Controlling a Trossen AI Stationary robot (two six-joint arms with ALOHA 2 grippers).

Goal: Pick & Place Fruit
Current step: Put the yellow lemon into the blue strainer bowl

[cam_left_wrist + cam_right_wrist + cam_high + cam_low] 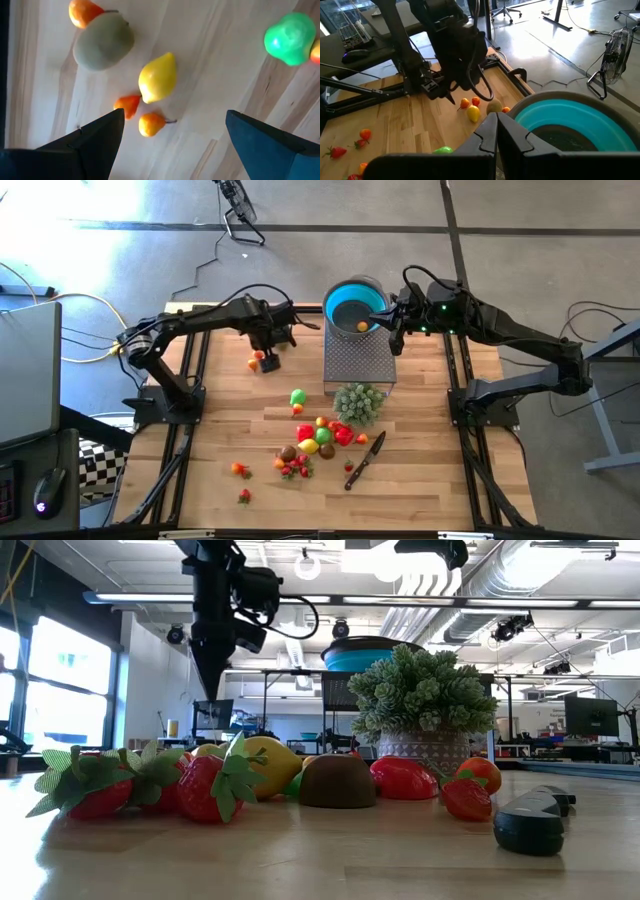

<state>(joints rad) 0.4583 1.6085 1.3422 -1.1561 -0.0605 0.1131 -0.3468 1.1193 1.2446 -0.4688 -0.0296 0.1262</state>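
Observation:
My left gripper is open and points down above a small group of fruit at the table's far left. In the left wrist view a yellow lemon, a small orange fruit and an orange-red one lie on the wood between and ahead of its fingers, untouched. A grey-green fruit lies beyond them. My right gripper is shut and empty at the right rim of the blue bowl, which holds one orange fruit. More fruit lies mid-table.
The bowl stands on a grey mesh stand. A pale green bushy cluster stands in front of it, and a black-handled knife lies to the near right. A green fruit and strawberries lie scattered on the wood.

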